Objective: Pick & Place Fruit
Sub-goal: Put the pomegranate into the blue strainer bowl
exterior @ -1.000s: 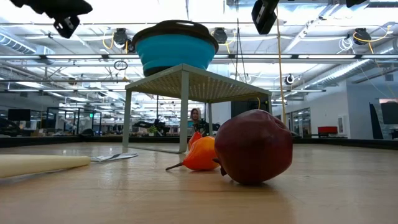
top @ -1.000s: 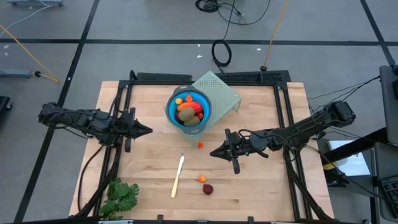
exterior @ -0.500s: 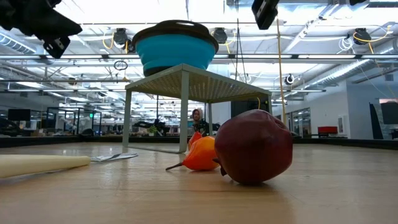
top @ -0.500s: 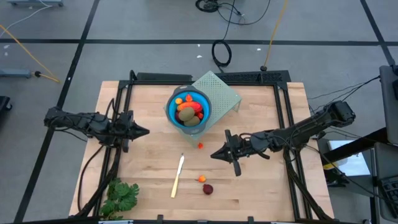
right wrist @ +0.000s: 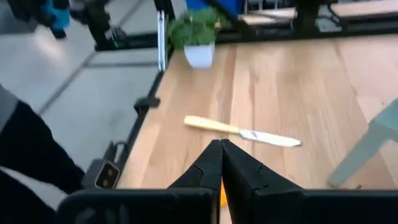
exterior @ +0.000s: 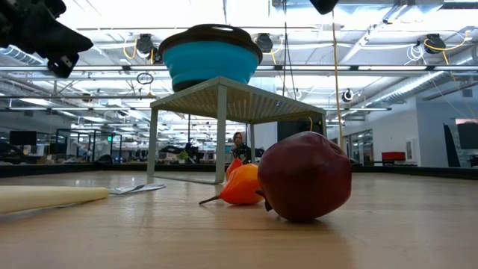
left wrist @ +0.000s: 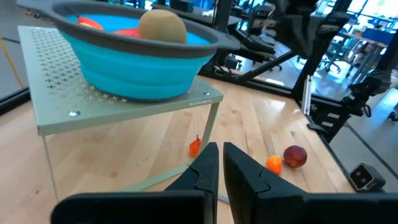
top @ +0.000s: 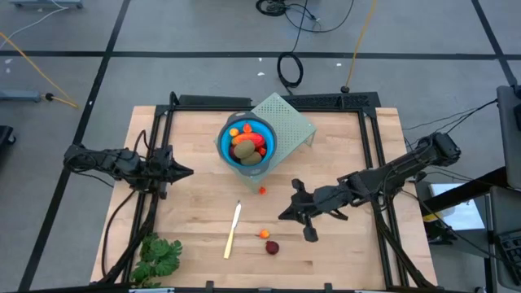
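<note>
A blue bowl point(top: 247, 142) holding several fruit pieces, a brown-green oval point(left wrist: 161, 25) among them, stands on a pale green perforated stand point(top: 285, 124). On the wood lie a tiny red bit point(top: 261, 190), an orange bit point(top: 264, 233) and a dark red ball point(top: 272, 247), the last two side by side. My right gripper point(top: 283, 216) is shut, above the table to the right of the orange bit. My left gripper point(top: 190, 172) is shut, left of the bowl and stand. Neither holds anything.
A cream-handled knife point(top: 233, 229) lies left of the orange bit. A leafy green bunch point(top: 159, 256) sits at the near left corner. Black rails point(top: 155, 146) run along the table's left, right and far sides. Bare wood shows near the front right.
My right gripper has swung toward the table's near edge and toward the orange bit and dark red ball, staying shut. My left gripper has drawn back slightly toward the left edge and sunk a little. No fruit has moved.
</note>
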Action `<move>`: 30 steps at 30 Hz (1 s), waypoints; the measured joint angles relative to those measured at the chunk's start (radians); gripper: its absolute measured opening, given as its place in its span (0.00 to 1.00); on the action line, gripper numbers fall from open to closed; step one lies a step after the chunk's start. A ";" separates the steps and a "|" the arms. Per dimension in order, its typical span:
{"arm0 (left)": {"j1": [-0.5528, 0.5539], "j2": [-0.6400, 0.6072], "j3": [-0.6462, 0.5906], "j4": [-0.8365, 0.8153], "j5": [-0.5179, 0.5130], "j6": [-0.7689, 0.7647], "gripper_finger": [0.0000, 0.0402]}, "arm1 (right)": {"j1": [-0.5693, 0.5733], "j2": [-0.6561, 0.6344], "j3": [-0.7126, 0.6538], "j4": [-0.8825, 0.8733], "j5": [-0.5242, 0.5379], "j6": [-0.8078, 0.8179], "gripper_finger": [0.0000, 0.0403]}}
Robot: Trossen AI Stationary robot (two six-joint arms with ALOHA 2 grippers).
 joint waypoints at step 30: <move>0.000 -0.020 0.000 -0.078 -0.014 -0.014 0.06 | 0.039 0.390 0.343 -0.351 -0.241 -0.081 0.01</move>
